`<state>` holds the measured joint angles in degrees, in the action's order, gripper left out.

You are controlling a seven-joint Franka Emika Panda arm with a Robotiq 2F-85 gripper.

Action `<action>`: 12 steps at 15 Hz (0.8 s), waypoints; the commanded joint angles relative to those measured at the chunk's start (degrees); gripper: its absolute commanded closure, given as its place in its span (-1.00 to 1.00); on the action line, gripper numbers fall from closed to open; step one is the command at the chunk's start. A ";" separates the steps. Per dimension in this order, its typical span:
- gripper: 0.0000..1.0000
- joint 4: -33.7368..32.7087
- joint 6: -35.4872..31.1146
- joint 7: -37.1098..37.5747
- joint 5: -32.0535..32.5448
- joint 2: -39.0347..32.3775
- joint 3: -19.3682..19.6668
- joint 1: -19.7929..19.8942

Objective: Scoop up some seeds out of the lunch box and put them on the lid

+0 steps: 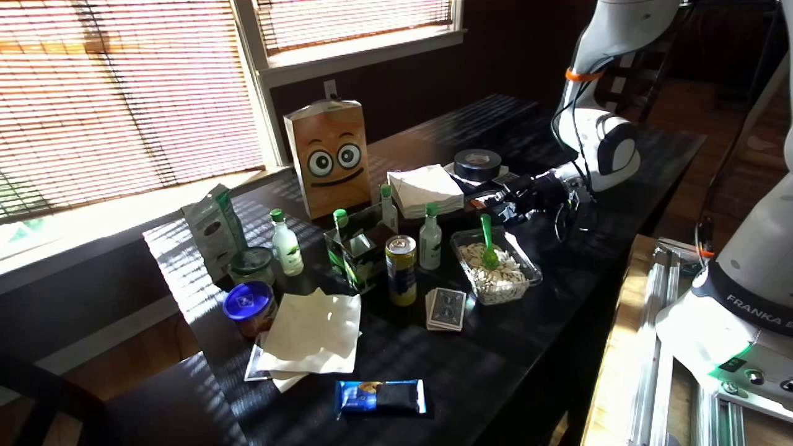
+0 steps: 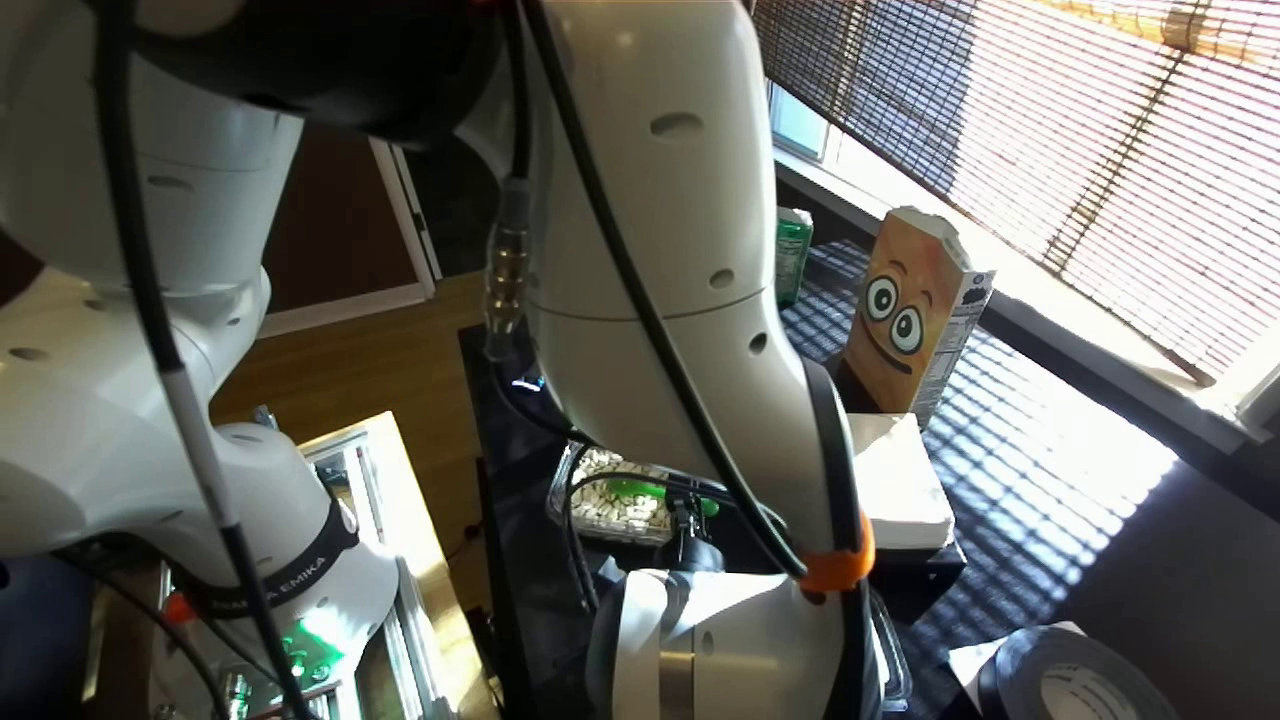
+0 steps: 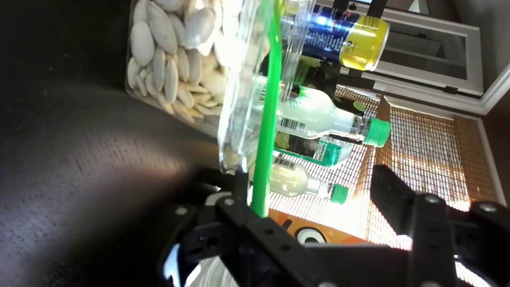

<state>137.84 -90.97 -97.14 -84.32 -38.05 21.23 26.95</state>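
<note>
Hangs over dark table | has gripper spread, jaws well apart, gripping nothing | has lunch box just ahead of gripper | has green spoon tilted in lunch box, handle end close to one jaw, cannot tell whether touching | has seeds heaped inside lunch box, ahead of gripper

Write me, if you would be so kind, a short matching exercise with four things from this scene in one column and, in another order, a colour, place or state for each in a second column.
Column one
1. spoon
2. seeds
3. playing cards
4. gripper

Column two
A. in an uneven stack, a patterned back on top
B. open, jaws apart
C. green, its handle pointing up
D. pale, heaped in the clear lunch box

Right pairs
1-C; 2-D; 3-A; 4-B
</note>
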 commanded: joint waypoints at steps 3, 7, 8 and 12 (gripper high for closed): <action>-0.52 0.40 0.32 -0.93 -4.01 -1.04 -0.39 -1.59; 0.28 0.37 0.26 -0.84 -4.80 -1.25 -0.28 -1.99; 0.42 0.36 0.31 -0.83 -5.13 -1.34 -0.24 -2.01; 0.67 0.34 0.32 -0.79 -5.85 -1.62 -0.18 -2.06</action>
<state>137.87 -90.97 -97.11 -87.43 -38.41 21.13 25.71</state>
